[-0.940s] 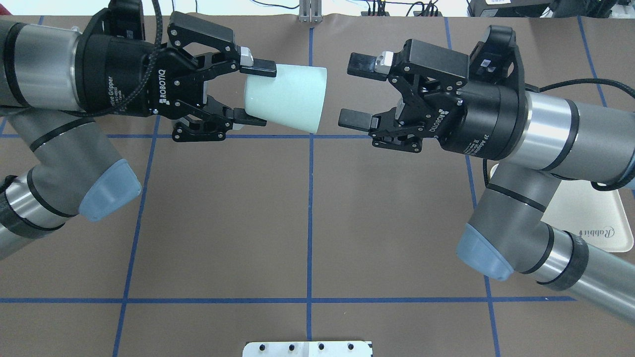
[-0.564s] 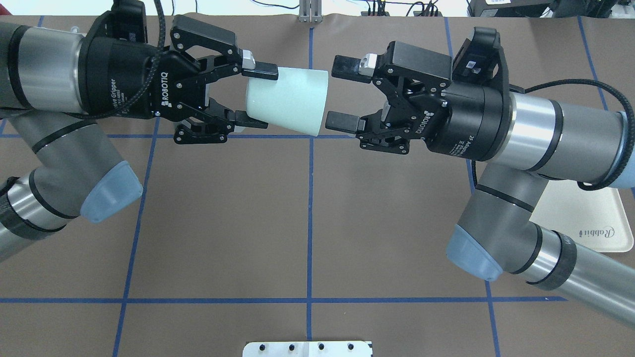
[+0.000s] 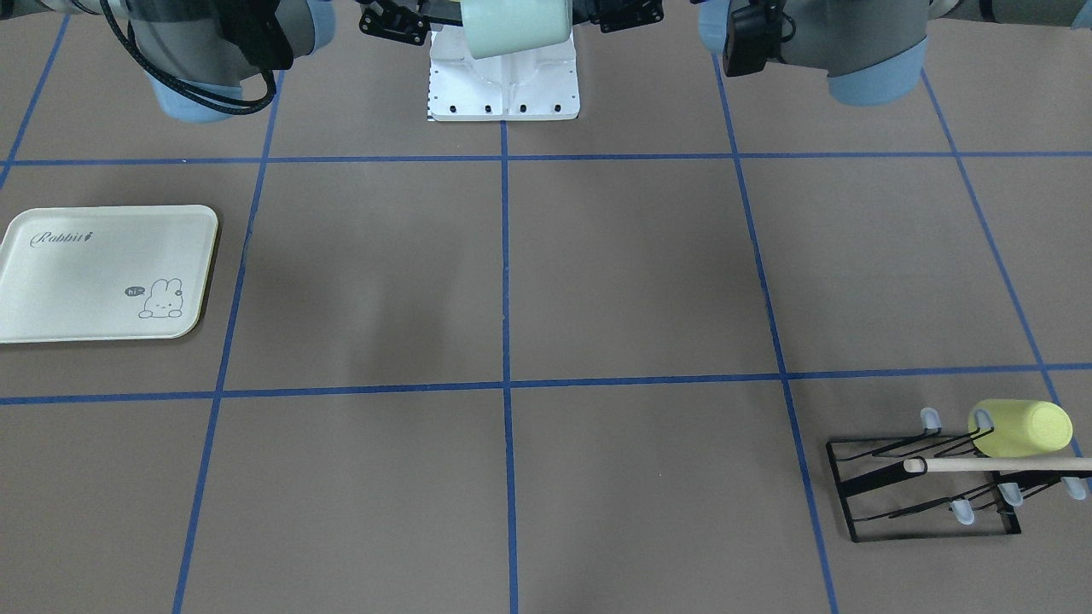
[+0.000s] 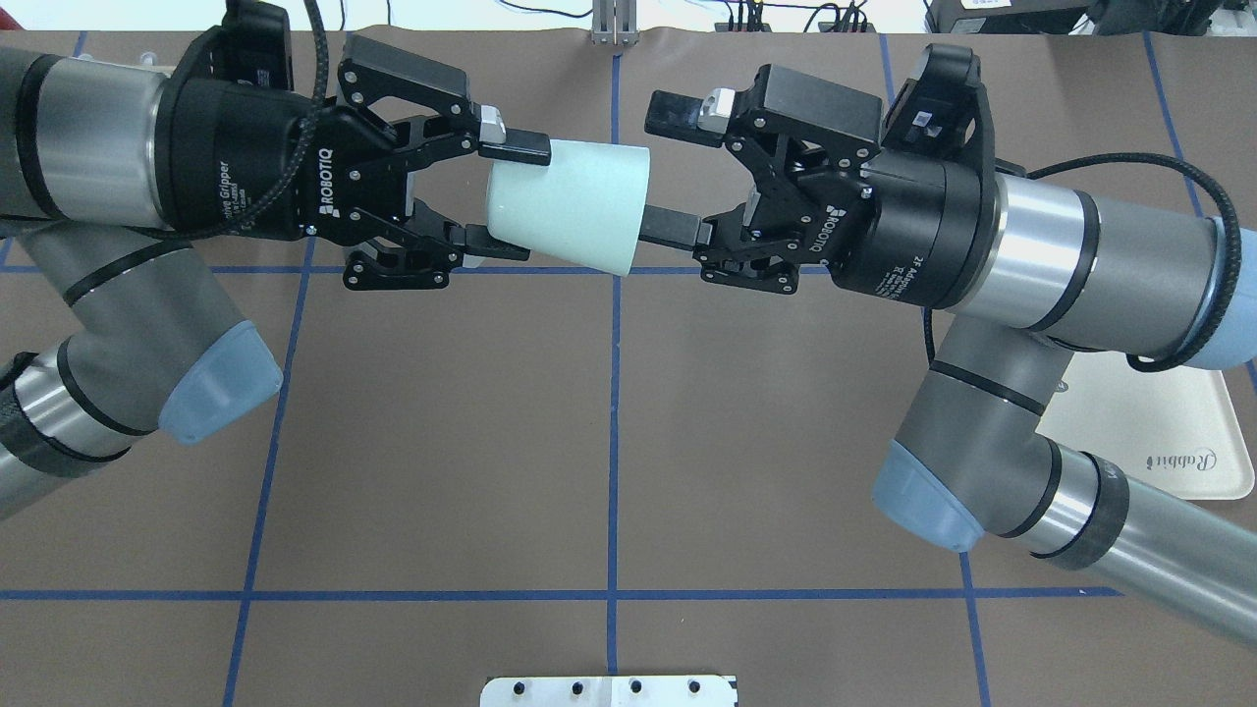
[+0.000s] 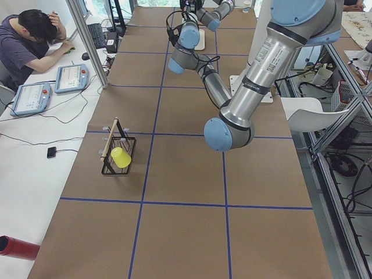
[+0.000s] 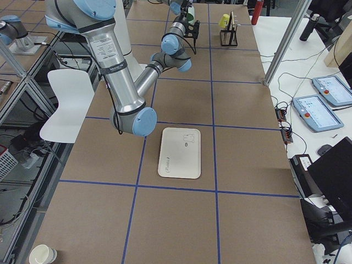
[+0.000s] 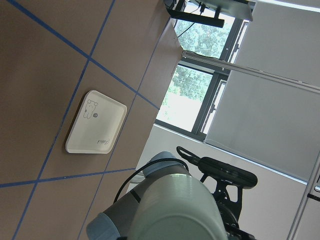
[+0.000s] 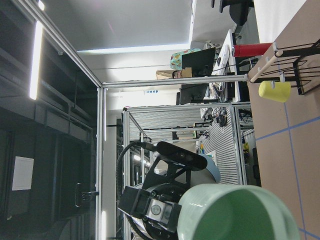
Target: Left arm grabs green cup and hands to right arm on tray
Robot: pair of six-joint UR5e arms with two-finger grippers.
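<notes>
The green cup [image 4: 574, 206] is held level in the air, with its mouth toward my right arm. My left gripper [image 4: 513, 196] is shut on the cup's base end. My right gripper [image 4: 653, 165] is open at the cup's mouth. One of its fingers [image 4: 678, 103] stands clear beyond the rim. The other finger [image 4: 676, 228] reaches the rim; I cannot tell if its tip is inside. The cup also shows in the front-facing view [image 3: 516, 26], the left wrist view [image 7: 180, 210] and the right wrist view [image 8: 235, 212]. The tray [image 3: 102, 273] lies bare on the table, partly under my right arm [image 4: 1159, 432].
A yellow-green cup [image 3: 1019, 429] hangs on a black wire rack [image 3: 921, 490] with a wooden rod at the table's far left corner. A white base plate [image 3: 503, 85] sits at the robot's side. Blue tape lines cross the brown table.
My right gripper has moved left toward the cup, from a gap apart to fingers at its rim. My left gripper still holds the cup in nearly the same place.
</notes>
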